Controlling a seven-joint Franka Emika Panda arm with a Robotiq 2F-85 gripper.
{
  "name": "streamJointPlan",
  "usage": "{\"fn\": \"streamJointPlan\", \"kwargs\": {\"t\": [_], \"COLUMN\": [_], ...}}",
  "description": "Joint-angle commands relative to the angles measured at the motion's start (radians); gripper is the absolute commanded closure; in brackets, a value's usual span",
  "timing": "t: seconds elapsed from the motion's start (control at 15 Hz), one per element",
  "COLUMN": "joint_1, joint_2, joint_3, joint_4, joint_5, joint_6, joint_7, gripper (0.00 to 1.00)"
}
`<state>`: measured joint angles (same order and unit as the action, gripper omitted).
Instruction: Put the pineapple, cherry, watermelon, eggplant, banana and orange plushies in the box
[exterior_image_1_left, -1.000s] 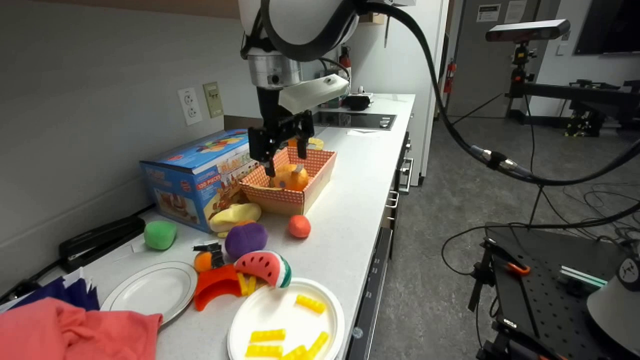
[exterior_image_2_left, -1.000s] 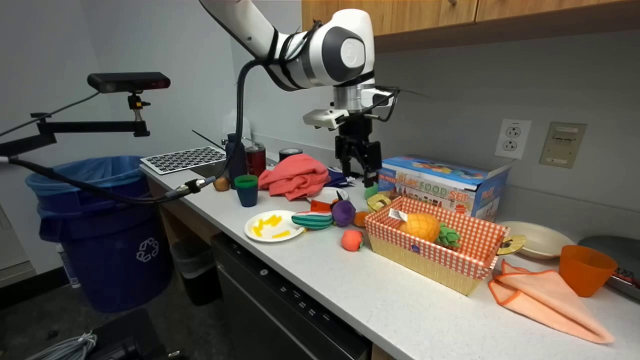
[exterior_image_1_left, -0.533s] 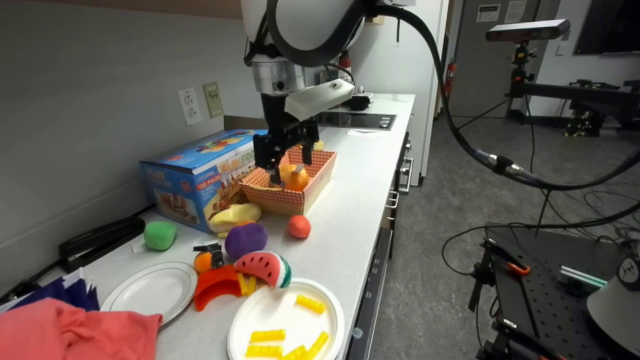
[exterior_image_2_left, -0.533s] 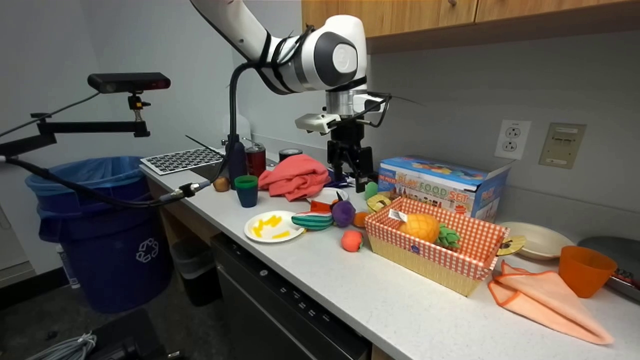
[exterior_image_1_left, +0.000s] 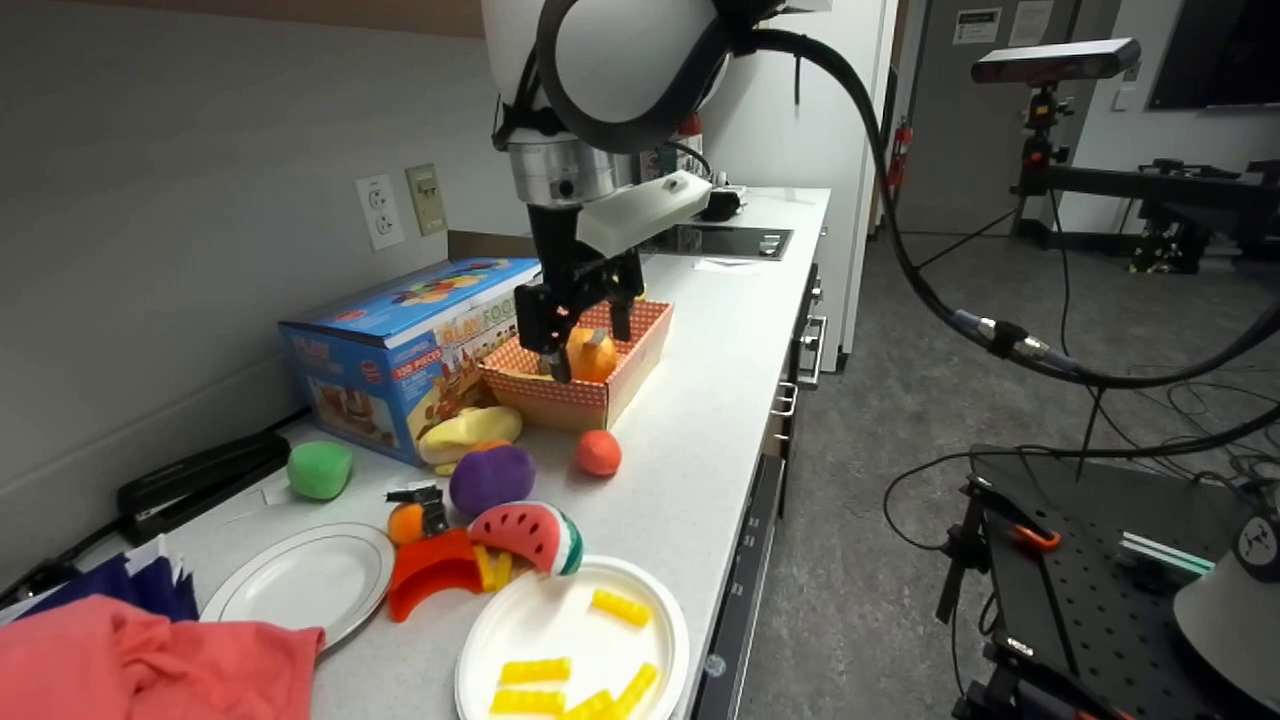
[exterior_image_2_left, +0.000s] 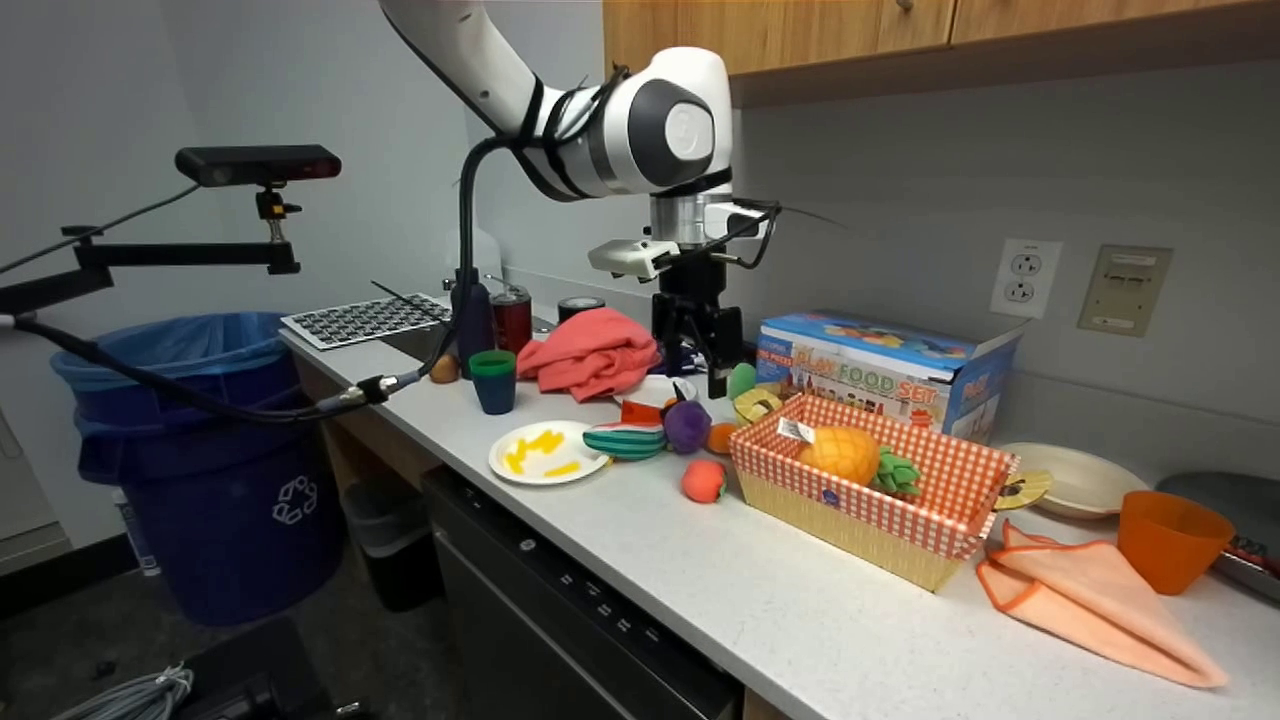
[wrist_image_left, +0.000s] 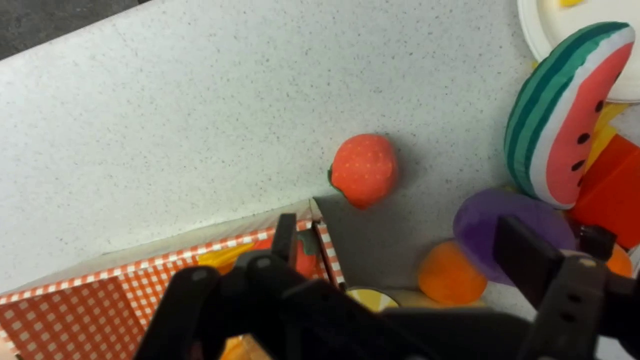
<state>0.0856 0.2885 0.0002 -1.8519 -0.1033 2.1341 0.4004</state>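
On the table (exterior_image_1_left: 690, 430), watermelon (exterior_image_1_left: 526, 532), then eggplant (exterior_image_1_left: 492, 482), then orange (wrist_image_left: 452, 276); above, fingers (exterior_image_1_left: 622, 318) wide apart, holding nothing; beyond, pineapple (exterior_image_1_left: 594, 358) in the box (exterior_image_1_left: 550, 408). Picking seems the step in hand; next, lower, probably around the red plushie

The arm (exterior_image_2_left: 625, 137) is white, with a dark grey cap (exterior_image_2_left: 652, 142) encircling a pale disc (exterior_image_2_left: 689, 132). Black straps (exterior_image_2_left: 531, 108) cross the arm where a black cable (exterior_image_2_left: 467, 230) runs. In an exterior view, a white bar-shaped housing (exterior_image_2_left: 628, 257) juts left of a silver collar (exterior_image_2_left: 678, 220); the gripper (exterior_image_2_left: 695, 374) is black and blocky.
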Motion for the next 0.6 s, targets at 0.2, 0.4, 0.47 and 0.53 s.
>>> {"fn": "streamJointPlan", "kwargs": {"t": [0.2, 0.4, 0.47, 0.53], "joint_1": [0.002, -0.002, -0.002, -0.002], "joint_2": [0.075, 0.128, 0.147, 0.161], "joint_3": [-0.002, -0.003, -0.005, -0.005], "joint_4": [-0.030, -0.017, -0.011, -0.009], "joint_5": [0.020, 0.043, 0.046, 0.049], "joint_6": [0.031, 0.076, 0.097, 0.118], "joint_7": [-0.016, -0.021, -0.021, -0.023], "gripper": [0.00, 0.00, 0.00, 0.00]}}
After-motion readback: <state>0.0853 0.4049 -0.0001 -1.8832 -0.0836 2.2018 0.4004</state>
